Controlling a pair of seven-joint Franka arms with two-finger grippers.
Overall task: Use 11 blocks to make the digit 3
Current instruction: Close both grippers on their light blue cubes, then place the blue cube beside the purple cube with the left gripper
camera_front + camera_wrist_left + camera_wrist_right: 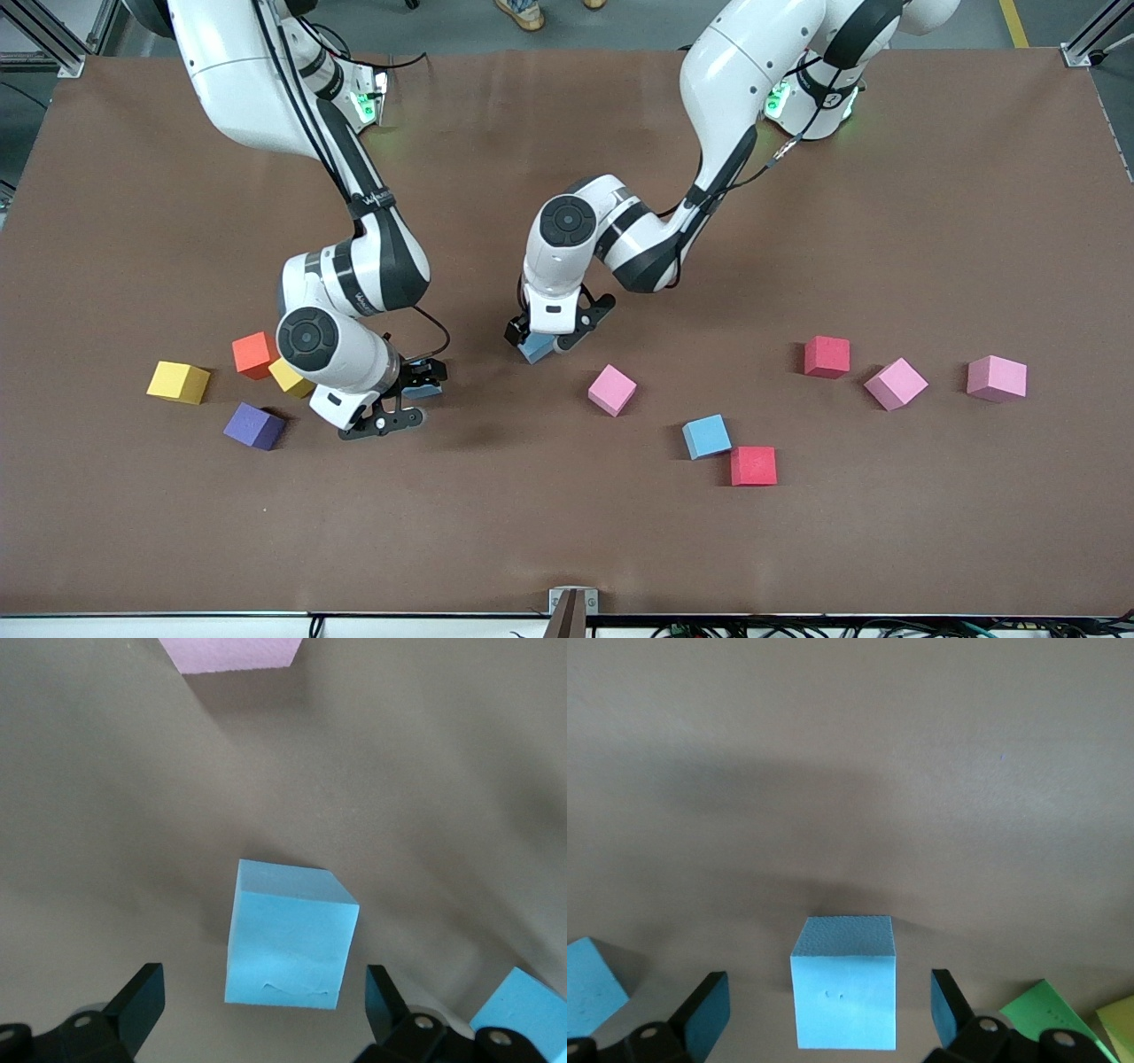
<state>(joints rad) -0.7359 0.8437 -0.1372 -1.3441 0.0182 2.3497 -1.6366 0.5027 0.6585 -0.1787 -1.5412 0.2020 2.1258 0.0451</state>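
Blocks: matte foam-like cubes, likely light, slightly soft; grip flat opposing faces.
Left claw [261, 1014]: released, straddling light blue block [288, 943].
Right claw [828, 1014]: released, straddling another blue block [843, 992].

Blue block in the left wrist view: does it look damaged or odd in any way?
The blue block, on the table between the fingers of the open left gripper, has a wavy crease near one edge, which may be a dent in the foam. It also sits slightly turned, not square to the fingers. Nothing else stands out.
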